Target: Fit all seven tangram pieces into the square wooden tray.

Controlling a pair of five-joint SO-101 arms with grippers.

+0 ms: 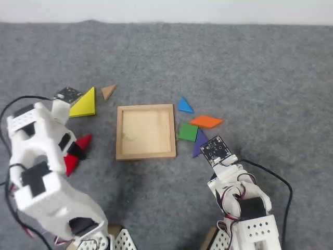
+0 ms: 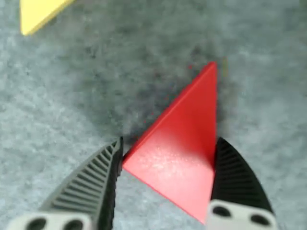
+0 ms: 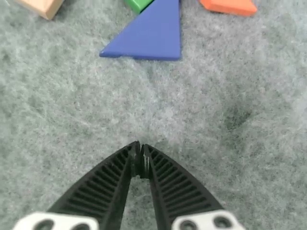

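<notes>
Red triangle point(image 2: 184, 129), glossy, flat, near table's point(image 1: 234, 62) left edge | left gripper point(image 2: 168, 146) clamped on it | right gripper point(image 3: 140, 148) pinched together

Soft, even light is falling from above across the grey felt point(image 1: 250, 67) in the high view. The left arm point(image 1: 39, 172) is casting only a faint, diffuse shadow beside its base, and the wooden tray point(image 1: 119, 135) is throwing a thin dark line along its near edge. In the left wrist view the red triangle point(image 2: 182, 143) is catching a pale sheen and laying a dim shadow beside it, while in the right wrist view the blue triangle point(image 3: 153, 36) is looking flat and evenly lit.
</notes>
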